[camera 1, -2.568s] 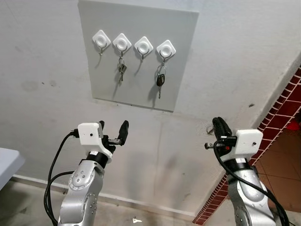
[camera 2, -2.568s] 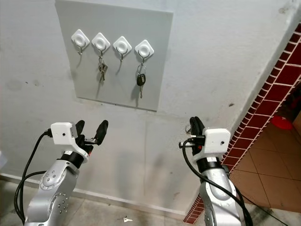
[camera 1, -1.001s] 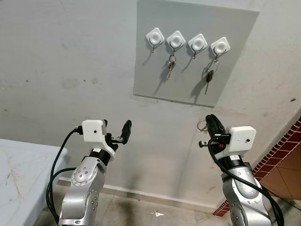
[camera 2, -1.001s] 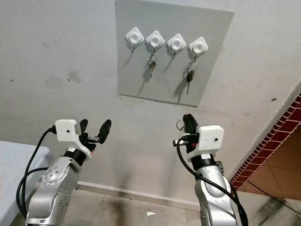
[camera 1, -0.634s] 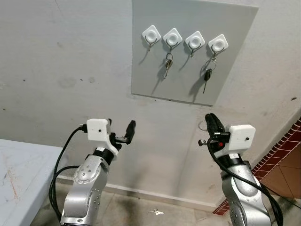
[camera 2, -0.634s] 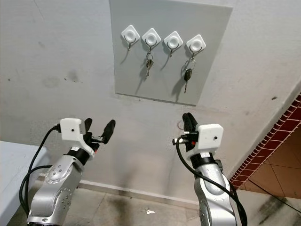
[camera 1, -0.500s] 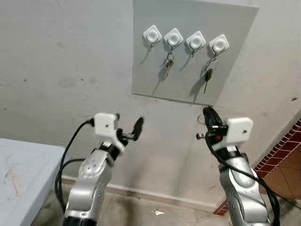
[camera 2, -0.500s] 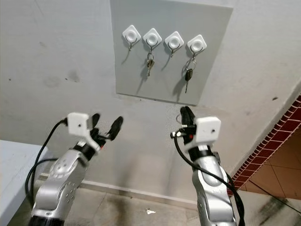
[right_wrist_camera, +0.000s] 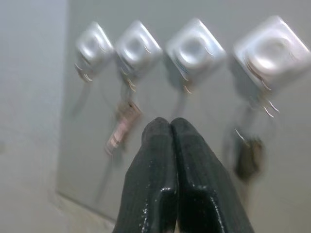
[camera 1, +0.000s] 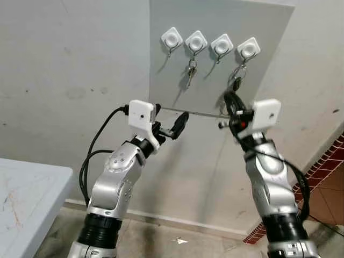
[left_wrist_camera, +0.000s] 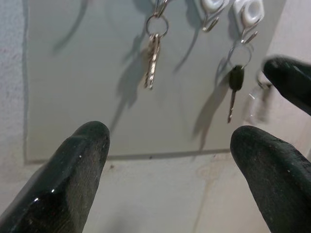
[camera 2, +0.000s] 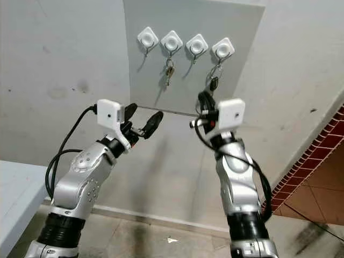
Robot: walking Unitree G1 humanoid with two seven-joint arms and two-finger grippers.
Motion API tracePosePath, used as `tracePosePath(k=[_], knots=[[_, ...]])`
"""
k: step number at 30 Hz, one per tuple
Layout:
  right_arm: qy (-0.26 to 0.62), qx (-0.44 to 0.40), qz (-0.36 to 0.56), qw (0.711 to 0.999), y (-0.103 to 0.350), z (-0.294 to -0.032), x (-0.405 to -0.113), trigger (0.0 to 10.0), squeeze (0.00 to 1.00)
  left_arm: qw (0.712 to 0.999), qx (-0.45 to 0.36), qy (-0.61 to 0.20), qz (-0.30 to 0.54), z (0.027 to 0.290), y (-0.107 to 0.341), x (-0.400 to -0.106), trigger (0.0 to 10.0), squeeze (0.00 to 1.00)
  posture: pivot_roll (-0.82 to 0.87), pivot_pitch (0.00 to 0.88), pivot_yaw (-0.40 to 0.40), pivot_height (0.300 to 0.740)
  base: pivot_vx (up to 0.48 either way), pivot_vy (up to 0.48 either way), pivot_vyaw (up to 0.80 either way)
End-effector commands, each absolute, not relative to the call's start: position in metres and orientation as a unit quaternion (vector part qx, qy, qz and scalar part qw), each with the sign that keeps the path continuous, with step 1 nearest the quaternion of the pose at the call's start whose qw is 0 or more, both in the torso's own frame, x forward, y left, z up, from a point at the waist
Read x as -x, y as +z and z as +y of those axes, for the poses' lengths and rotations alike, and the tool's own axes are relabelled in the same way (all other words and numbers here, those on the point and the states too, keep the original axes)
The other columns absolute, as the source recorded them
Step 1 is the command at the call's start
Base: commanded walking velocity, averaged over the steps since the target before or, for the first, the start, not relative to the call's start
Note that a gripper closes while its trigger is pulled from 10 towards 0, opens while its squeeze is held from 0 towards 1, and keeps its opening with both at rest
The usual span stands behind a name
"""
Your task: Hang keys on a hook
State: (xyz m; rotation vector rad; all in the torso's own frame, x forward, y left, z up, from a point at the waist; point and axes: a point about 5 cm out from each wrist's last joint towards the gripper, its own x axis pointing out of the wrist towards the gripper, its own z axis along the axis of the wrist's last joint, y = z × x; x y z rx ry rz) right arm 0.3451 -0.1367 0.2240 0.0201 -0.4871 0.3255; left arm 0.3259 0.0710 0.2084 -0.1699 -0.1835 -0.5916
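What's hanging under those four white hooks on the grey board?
On the grey board, the second hook holds silver keys. The fourth hook holds a black-headed key, partly hidden behind the right claw. The other two hooks are bare.

glossy white plastic hooks [camera 1: 196, 40], matt board [camera 1: 269, 32]

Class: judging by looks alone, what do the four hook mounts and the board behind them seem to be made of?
Hook mounts: probably glossy white plastic, since they show moulded diamond shapes with shiny highlights; the hooks under them look like thin metal wire. Board: smooth matt grey sheet, plastic or painted panel, cannot tell which.
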Motion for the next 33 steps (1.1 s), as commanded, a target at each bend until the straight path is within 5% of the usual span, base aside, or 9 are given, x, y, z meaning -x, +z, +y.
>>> tracePosePath(k=[1,33], knots=[[0.167,-0.022,-0.241,0.956,0.225,-0.136,-0.348,10.0,0.00,0.943,0.083,-0.307,-0.095,0.066,0.215,-0.326,10.0,0.00,0.03,0.000,-0.039,0.740,0.000,0.000,0.00],[0.109,-0.104,-0.291,0.945,0.263,-0.147,-0.389,10.0,0.00,0.929,0.080,-0.344,-0.112,0.050,0.236,-0.324,10.0,0.00,0.03,0.014,-0.040,0.740,0.000,0.000,0.00]])
